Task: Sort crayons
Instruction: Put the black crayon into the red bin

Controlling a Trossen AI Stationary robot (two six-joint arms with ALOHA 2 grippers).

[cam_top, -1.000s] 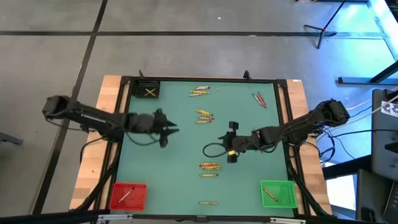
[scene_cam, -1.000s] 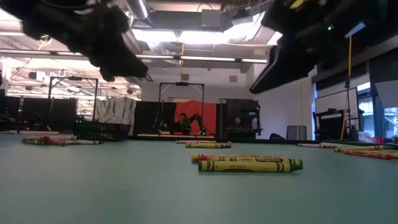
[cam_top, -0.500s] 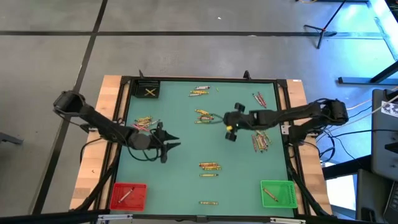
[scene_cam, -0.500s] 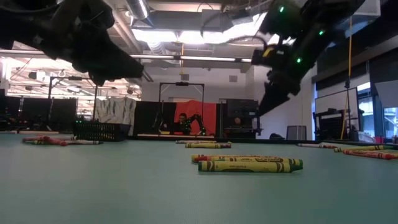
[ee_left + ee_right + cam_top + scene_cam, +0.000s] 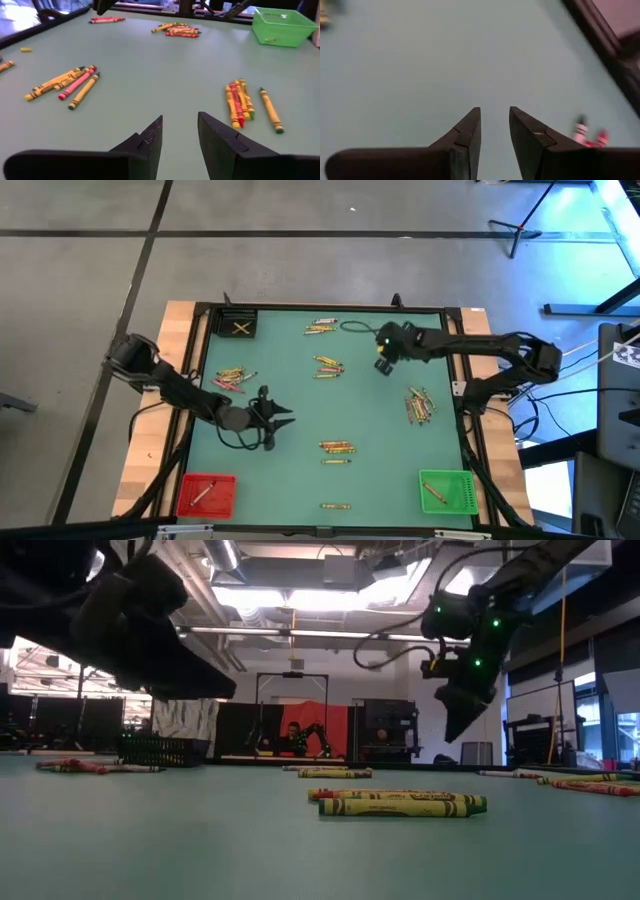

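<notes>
Currently, the left gripper (image 5: 277, 418) hangs over bare green mat in the lower left-centre of the high view, its fingers (image 5: 150, 137) parted by a narrow gap with nothing between them. The right gripper (image 5: 382, 364) sits in the upper centre-right of that view, raised off the surface in the low view (image 5: 455, 725); its fingers (image 5: 469, 131) also stand slightly apart and empty.

The crayons (image 5: 337, 447) lie in scattered clusters on the table (image 5: 290, 480). One group rests at lower centre, just right of the left gripper; another (image 5: 328, 366) at centre, near the right gripper; a third (image 5: 320, 328) close to the top edge; a fourth (image 5: 232, 376) toward the left edge; a fifth (image 5: 419, 405) near the right edge; and a single crayon (image 5: 335, 505) near the bottom edge. In the left wrist view a yellow-and-red bundle (image 5: 239, 102) lies ahead of the fingers, apart from them.

A red bin (image 5: 206, 493) occupies the lower left corner and a green bin (image 5: 446, 490) the lower right; each appears to hold one crayon, though the detail is small. A black bin (image 5: 238, 326) sits at the upper left corner. Open mat lies between the two grippers and around the left gripper.
</notes>
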